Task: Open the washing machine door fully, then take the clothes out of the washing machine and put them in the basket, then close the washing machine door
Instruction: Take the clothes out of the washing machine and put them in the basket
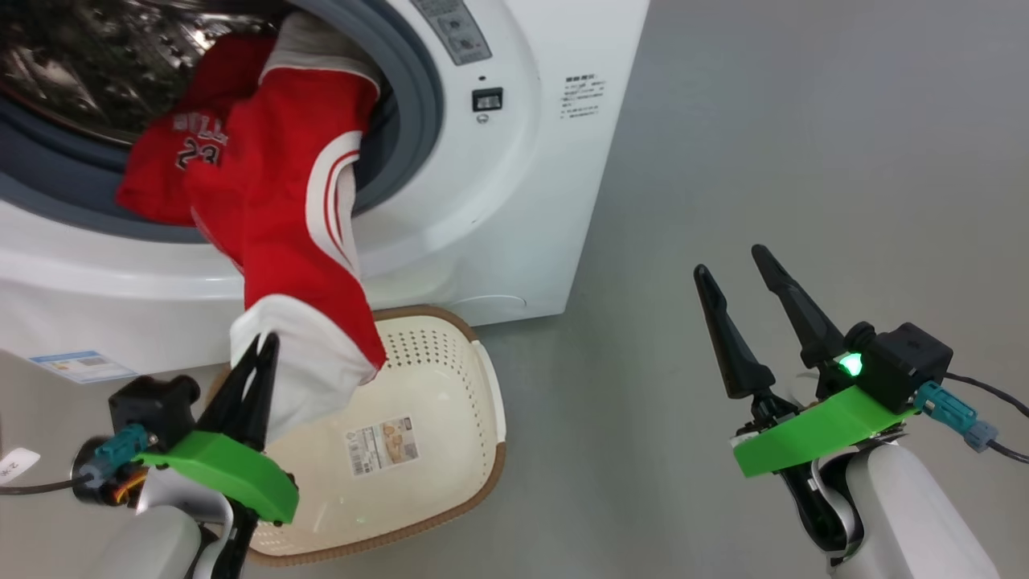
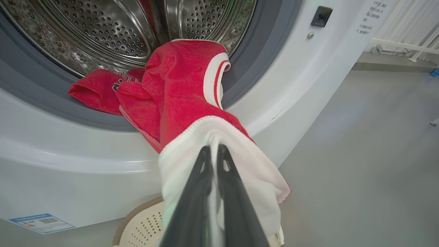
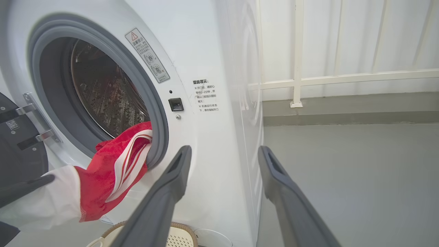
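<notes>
The Bulls jersey (image 1: 173,157) lies half out of the drum on the grey seal. Beside it the red shorts (image 1: 297,201) trail over the lip of the washing machine (image 1: 514,201). Their white waistband is pinched in the closed left gripper (image 1: 264,344), just above the basket (image 1: 486,386). Both clothes look light and limp and may drag each other, so a hem or bunched fold seems the best hold. The right gripper (image 1: 730,261) hangs spread and empty. The washing machine door (image 3: 17,161) is cut off at the frame edge, and I cannot make out a white garment deeper in.
</notes>
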You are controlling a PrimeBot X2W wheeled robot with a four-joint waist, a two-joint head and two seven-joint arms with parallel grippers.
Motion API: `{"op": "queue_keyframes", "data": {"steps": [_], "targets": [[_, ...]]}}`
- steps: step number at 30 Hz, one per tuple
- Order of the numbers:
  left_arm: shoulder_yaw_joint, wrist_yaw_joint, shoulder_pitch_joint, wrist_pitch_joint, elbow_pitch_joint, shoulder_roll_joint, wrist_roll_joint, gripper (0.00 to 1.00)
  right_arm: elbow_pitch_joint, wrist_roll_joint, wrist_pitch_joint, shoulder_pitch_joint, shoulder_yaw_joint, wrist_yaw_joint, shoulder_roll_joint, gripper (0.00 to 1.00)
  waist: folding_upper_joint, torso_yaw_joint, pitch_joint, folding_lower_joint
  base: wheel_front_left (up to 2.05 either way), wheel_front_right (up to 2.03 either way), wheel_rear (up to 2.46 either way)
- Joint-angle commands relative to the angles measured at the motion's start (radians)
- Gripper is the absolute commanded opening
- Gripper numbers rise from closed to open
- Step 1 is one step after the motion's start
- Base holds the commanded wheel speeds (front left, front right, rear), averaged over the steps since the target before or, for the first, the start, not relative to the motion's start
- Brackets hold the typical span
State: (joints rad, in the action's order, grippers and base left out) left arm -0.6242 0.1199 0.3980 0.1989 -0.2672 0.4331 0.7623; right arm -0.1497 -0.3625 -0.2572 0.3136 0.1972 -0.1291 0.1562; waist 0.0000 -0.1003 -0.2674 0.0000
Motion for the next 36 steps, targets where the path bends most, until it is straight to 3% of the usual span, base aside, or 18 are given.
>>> {"op": "queue_keyframes", "data": {"steps": [1,15,21,36], "targets": [[0.035,-0.013,0.041,0.015,-0.012,0.022,0.012,0.00,0.028,0.007,-0.005,0.026,0.022,-0.002,-0.005,1.00,0.0000,-0.021,-0.021,0.0000,0.00,0.00,0.00],[0.005,-0.196,0.247,0.048,-0.582,-0.115,0.019,0.00,0.043,0.022,-0.005,0.054,0.025,-0.002,-0.018,1.00,0.0000,-0.083,-0.101,0.0000,0.00,0.00,0.00],[0.000,-0.228,0.333,0.053,-0.765,-0.150,0.025,0.00,0.051,0.031,-0.005,0.064,0.024,-0.002,-0.022,1.00,0.0000,-0.108,-0.141,0.0000,0.00,0.00,0.00],[-0.028,-0.250,0.451,0.060,-0.928,-0.179,0.045,0.00,0.065,0.050,-0.005,0.075,0.015,-0.002,-0.031,1.00,0.0000,-0.116,-0.196,0.0000,0.00,0.00,0.00]]}}
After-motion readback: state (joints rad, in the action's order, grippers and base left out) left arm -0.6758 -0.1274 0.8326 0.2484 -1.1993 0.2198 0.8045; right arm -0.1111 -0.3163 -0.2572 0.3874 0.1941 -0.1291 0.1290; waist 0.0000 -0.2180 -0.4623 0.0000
